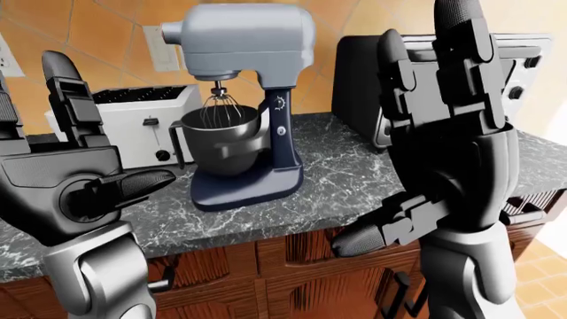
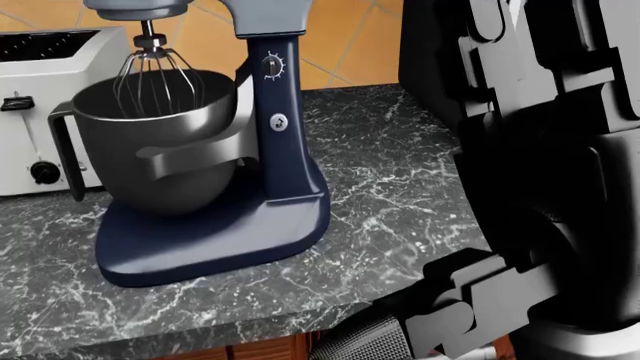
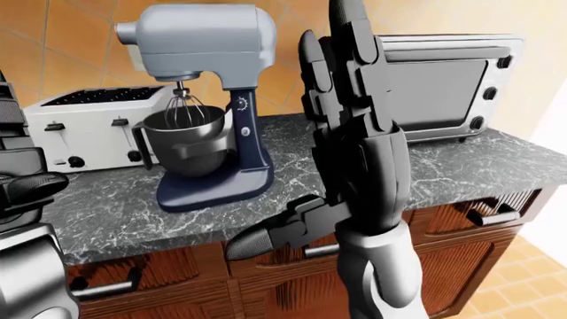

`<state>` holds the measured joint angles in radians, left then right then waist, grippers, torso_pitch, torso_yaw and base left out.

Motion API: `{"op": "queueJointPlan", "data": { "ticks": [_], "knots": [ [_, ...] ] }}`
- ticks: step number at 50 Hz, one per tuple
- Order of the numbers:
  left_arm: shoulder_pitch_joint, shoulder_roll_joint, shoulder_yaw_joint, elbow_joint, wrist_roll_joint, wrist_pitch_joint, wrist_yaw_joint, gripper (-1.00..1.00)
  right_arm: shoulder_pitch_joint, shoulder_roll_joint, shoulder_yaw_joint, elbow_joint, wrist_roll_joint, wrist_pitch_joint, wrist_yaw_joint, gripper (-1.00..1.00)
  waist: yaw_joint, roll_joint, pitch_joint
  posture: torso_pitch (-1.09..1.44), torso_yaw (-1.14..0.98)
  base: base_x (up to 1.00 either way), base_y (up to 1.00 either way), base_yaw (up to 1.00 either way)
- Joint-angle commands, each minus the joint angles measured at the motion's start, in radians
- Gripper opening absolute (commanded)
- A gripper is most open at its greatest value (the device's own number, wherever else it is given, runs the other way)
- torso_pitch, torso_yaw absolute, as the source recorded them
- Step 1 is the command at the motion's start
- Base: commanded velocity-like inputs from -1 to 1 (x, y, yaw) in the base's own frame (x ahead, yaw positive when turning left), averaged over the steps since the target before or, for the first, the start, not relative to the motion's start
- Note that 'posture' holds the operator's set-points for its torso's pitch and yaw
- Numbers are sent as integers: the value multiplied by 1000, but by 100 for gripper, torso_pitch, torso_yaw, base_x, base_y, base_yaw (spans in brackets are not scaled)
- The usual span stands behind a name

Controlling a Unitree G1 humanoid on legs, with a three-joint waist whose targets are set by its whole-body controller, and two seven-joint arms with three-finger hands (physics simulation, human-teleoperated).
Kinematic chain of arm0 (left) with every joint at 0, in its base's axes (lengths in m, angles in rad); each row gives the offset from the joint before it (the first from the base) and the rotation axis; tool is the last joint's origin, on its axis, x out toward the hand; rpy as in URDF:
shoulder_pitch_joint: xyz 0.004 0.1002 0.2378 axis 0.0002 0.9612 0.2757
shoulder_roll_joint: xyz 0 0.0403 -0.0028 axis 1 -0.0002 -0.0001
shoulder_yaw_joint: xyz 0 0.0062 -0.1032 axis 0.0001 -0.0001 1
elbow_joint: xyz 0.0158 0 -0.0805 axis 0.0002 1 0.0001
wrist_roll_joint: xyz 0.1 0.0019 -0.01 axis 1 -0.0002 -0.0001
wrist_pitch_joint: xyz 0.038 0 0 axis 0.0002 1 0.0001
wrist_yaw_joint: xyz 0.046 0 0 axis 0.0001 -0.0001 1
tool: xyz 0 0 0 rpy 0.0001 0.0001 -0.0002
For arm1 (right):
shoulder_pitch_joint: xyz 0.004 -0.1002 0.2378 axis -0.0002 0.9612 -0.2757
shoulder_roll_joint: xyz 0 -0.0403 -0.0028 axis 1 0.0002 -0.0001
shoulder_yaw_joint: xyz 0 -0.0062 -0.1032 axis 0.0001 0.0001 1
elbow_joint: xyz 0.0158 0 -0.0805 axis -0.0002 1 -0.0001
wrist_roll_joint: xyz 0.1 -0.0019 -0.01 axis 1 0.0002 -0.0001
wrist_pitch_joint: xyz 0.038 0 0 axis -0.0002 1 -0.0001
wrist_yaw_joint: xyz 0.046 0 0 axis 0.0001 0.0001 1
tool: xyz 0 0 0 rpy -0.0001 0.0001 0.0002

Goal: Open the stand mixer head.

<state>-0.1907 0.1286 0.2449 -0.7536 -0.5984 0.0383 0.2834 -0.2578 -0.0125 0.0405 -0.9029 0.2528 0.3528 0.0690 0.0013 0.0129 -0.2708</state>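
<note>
The stand mixer [image 1: 266,133] stands on the dark granite counter [image 1: 354,183]. It has a navy column and base, a silver head [image 1: 244,36] and a steel bowl [image 1: 217,136]. The head is down, with the wire whisk [image 2: 150,75] inside the bowl. My left hand [image 1: 98,133] is raised at the left of the left-eye view, open and empty, nearer the camera than the mixer. My right hand [image 1: 403,133] stands upright at the right, fingers [image 1: 460,60] pointing up and thumb [image 1: 367,236] out, open and empty, apart from the mixer.
A white toaster [image 1: 146,123] sits left of the mixer. A black and silver toaster oven [image 3: 443,83] sits to its right. An outlet [image 1: 161,50] is on the orange tiled wall. Wooden cabinet drawers with handles [image 3: 483,216] run below the counter edge.
</note>
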Motion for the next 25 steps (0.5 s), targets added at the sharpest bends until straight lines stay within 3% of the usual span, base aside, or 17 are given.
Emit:
{"op": "queueJointPlan", "data": {
  "ticks": [1, 8, 13, 18, 20, 25],
  "knots": [
    [-20, 5, 0, -21, 2, -14, -8, 100, -18, 0, 1, -13, -1, -8, 0, 100, 1, 4, -3, -39, 0, 0, 0, 0],
    [-24, 8, 5, -20, 5, -16, 2, 100, -60, 2, -25, -53, 91, 162, -55, 100, 6, 1, -12, -39, 0, 0, 0, 0],
    [-22, 9, 5, -23, 6, -17, 3, 100, -112, -3, -89, -102, 348, 337, -171, 100, 9, -2, -10, -39, 0, 0, 0, 0],
    [-19, 10, 7, -30, 7, -15, 3, 100, -186, -70, -152, -47, 599, 447, -337, 100, 10, -4, -9, -39, 0, 0, 0, 0],
    [-18, 9, 7, -32, 7, -15, 3, 100, -184, -108, -137, -43, 620, 455, -351, 100, 11, -6, -8, -39, 0, 0, 0, 0],
    [-17, 13, 13, -37, 4, -13, 6, 100, -159, -127, -114, -54, 645, 505, -344, 100, 14, -10, -6, -39, 0, 0, 0, 0]
  ]
}}
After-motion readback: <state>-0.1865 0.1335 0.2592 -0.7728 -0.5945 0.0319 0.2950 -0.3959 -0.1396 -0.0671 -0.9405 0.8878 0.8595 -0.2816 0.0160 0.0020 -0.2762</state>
